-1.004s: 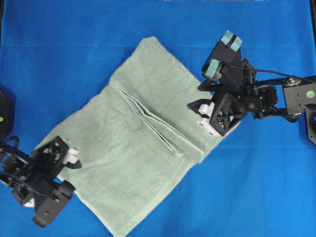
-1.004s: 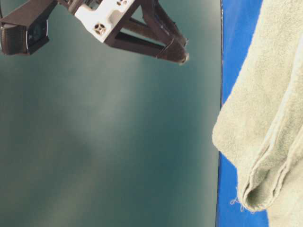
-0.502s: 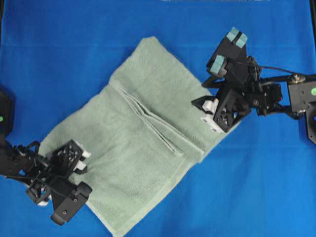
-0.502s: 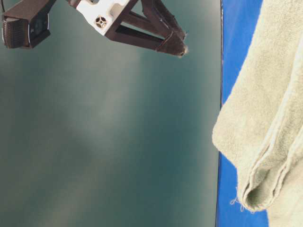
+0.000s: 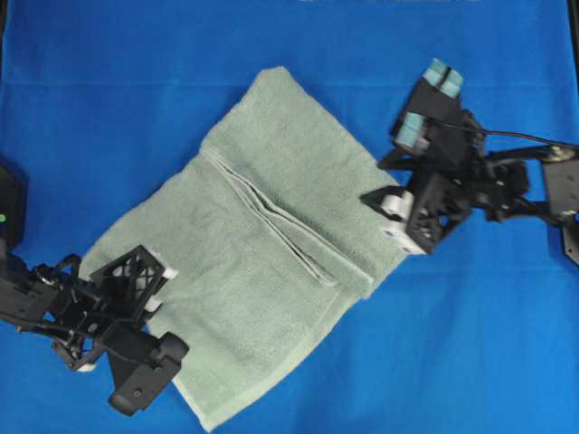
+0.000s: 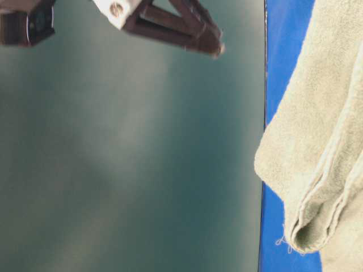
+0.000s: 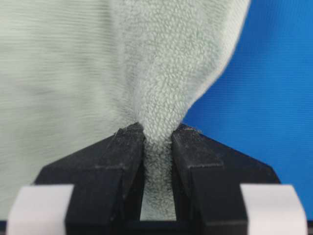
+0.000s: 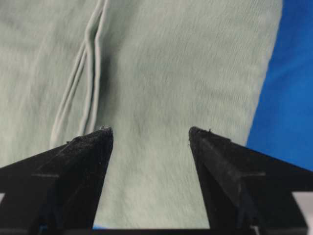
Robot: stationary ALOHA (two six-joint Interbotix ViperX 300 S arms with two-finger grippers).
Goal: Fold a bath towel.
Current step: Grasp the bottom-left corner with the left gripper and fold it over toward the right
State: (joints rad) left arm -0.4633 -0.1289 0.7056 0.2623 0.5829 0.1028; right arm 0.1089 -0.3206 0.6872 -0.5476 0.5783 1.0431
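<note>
The pale green bath towel lies diagonally on the blue table cloth, folded, with hemmed edges running across its middle. My left gripper is at the towel's lower left edge. In the left wrist view it is shut on a pinched ridge of the towel. My right gripper hovers at the towel's right edge. Its jaws stand wide open over flat towel with nothing between them. The table-level view shows a folded towel corner.
The blue table cloth covers the whole table around the towel. The right arm's body stretches in from the right edge. The left arm's links lie at the lower left.
My left gripper moved to the right and slightly toward the back and closed on the cloth. The right gripper drew back to the right, still open.
</note>
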